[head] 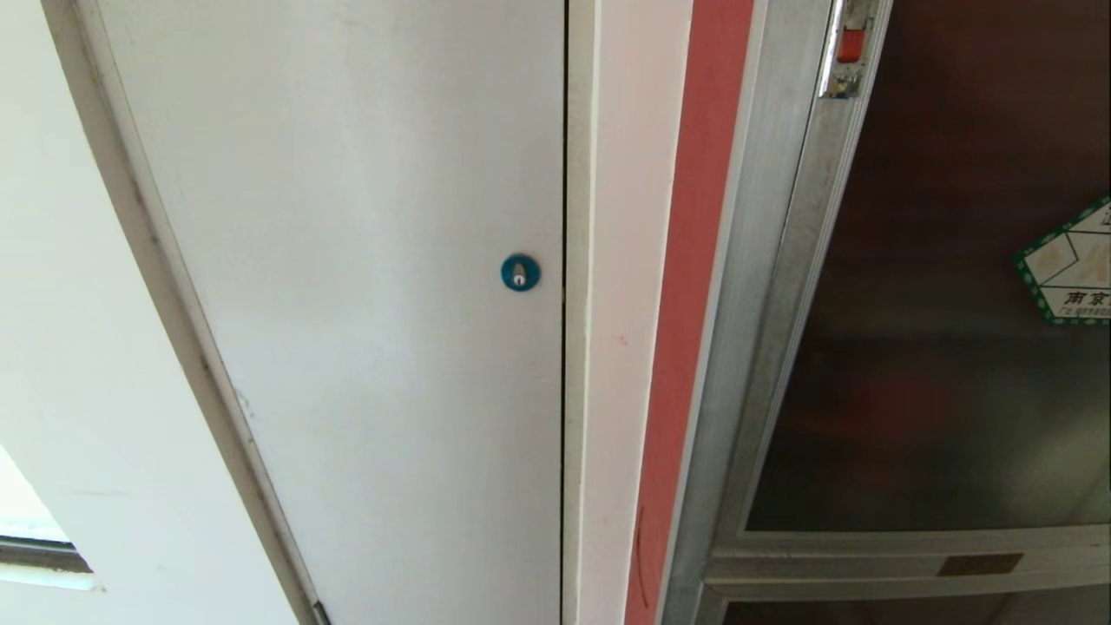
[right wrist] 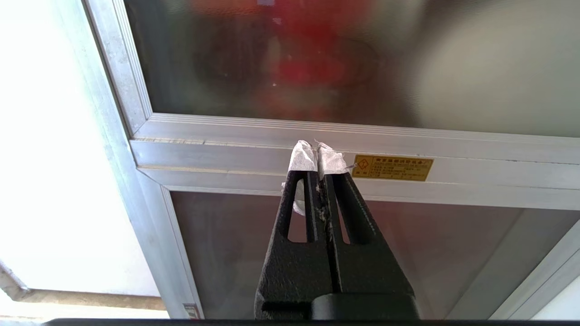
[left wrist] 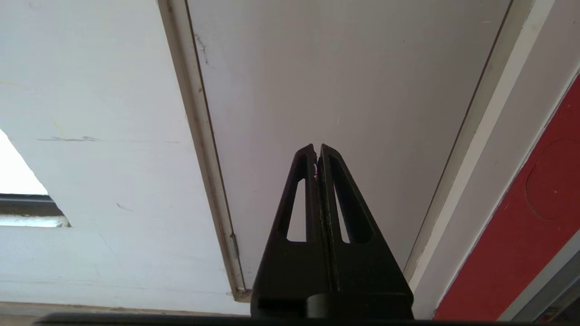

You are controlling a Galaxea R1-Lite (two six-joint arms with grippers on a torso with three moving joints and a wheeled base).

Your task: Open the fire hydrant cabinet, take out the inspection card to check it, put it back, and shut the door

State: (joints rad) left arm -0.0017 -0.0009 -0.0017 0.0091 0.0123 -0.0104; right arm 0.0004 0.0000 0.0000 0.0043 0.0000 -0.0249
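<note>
Nothing is started yet, as I judge it: the door (head: 937, 347) of the cabinet (head: 746, 286) stands closed, at the right of my head view. I cannot see the card; behind the tinted glass I make out only blurred red shapes.

Left end effector (left wrist: 317, 147) is pressed together and empty, in front of the white door (head: 364, 304). Right end effector (right wrist: 317, 145) is also pressed together, empty, its tips wrapped in white tape, before the door's silver crossbar (right wrist: 353, 149).

I expect the door is stiff and light, but its glass is fragile and slippery, so I would take hold at the red latch (head: 851, 45) on the frame, not on the glass.

I count one latch, one hexagonal sticker (head: 1072, 265), one blue lock (head: 520, 273), one yellow label (right wrist: 392, 168).
</note>
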